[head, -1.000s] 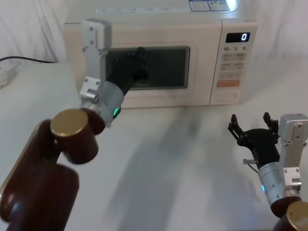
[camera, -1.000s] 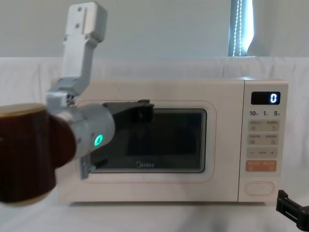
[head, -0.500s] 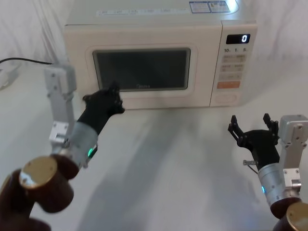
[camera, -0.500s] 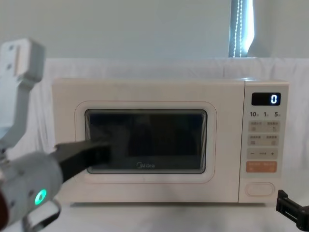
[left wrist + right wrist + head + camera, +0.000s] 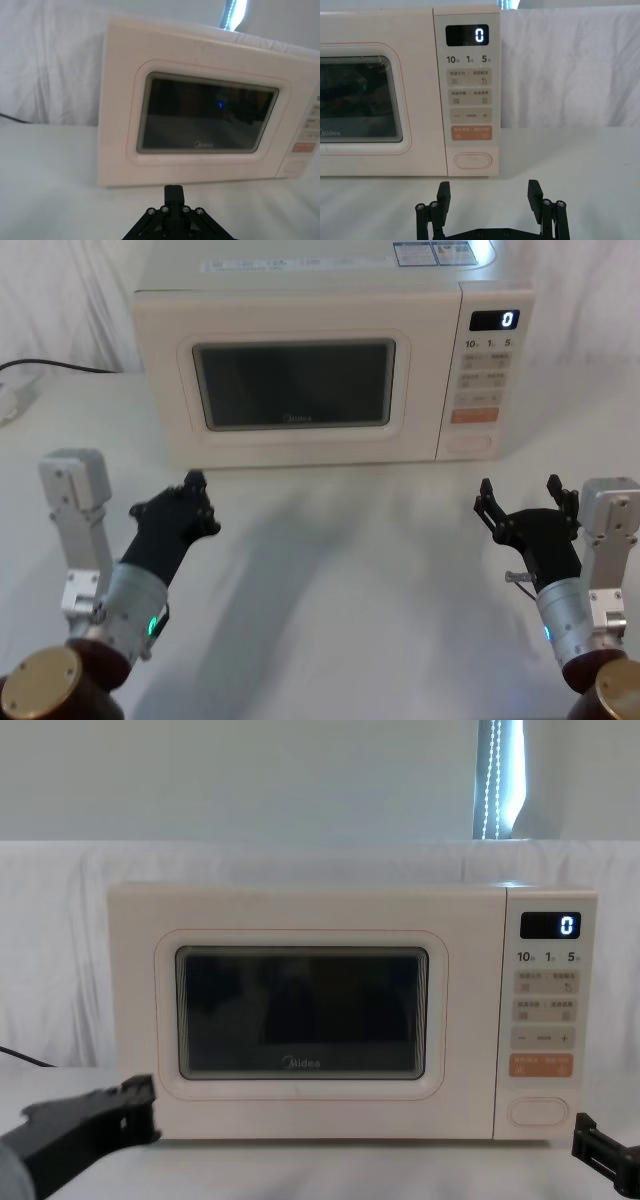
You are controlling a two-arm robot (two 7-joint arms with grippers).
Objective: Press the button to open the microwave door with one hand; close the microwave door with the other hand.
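I see the door [image 5: 290,390] flush shut; left hand [image 5: 185,508] closed, empty; right hand [image 5: 527,510] spread open, empty. Risk I judge: it nudging the button [image 5: 473,161], reopening it.

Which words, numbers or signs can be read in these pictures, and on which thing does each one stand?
"0": lit display on the microwave's control panel.
"10", "1", "5": row under the display, each with a tiny mark too small to read.
"–" and "+": long key.
"Midea": microwave door, low on the window.
Small print on the other keys, the orange key and the top stickers: too small to read.
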